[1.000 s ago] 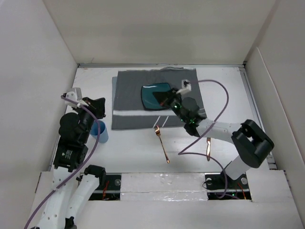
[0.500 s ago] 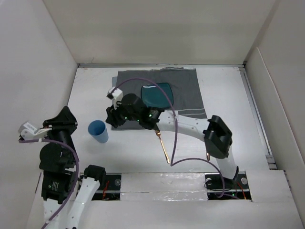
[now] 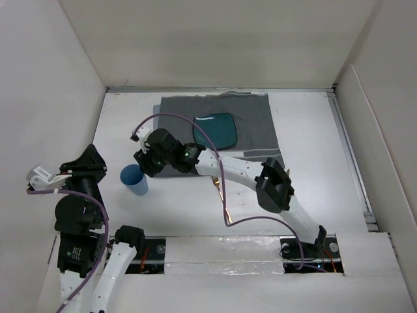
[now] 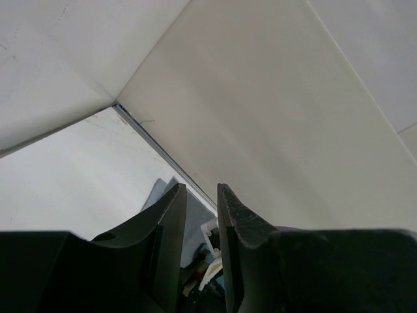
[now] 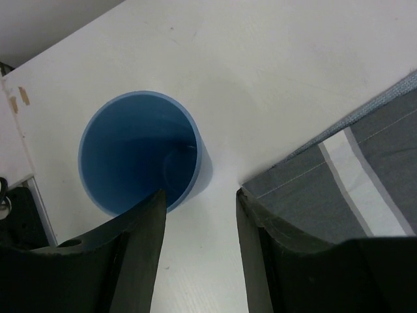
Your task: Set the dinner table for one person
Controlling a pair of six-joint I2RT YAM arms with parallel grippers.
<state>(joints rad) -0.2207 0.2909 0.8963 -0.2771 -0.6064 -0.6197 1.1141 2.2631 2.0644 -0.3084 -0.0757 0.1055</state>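
While hovering wide-jawed beside the blue plastic cup [image 5: 140,150], the right gripper [image 5: 199,195] is facing a seemingly light, crushable wall to pinch gently.

**Camera positions: three views, one moment**

Top external: fixed high behind the arm bases; faces down and forward over the whole worktop [image 3: 313,137]; far range; takes in both arms and the enclosure walls [image 3: 215,39].

Left wrist: carried high at the left side; faces out over the left claw [image 4: 201,189] toward the far wall and corner; distant; a wedge of worktop and the edge of the grey placemat [image 4: 161,190] sit low in frame.

Right wrist: very near; faces steeply down past the right claw [image 5: 200,195] onto the blue cup [image 5: 140,153] and a placemat corner.

Shared ground: top external and right wrist both hold the cup and that placemat corner; top external and left wrist both hold the worktop's far left edge and the placemat.
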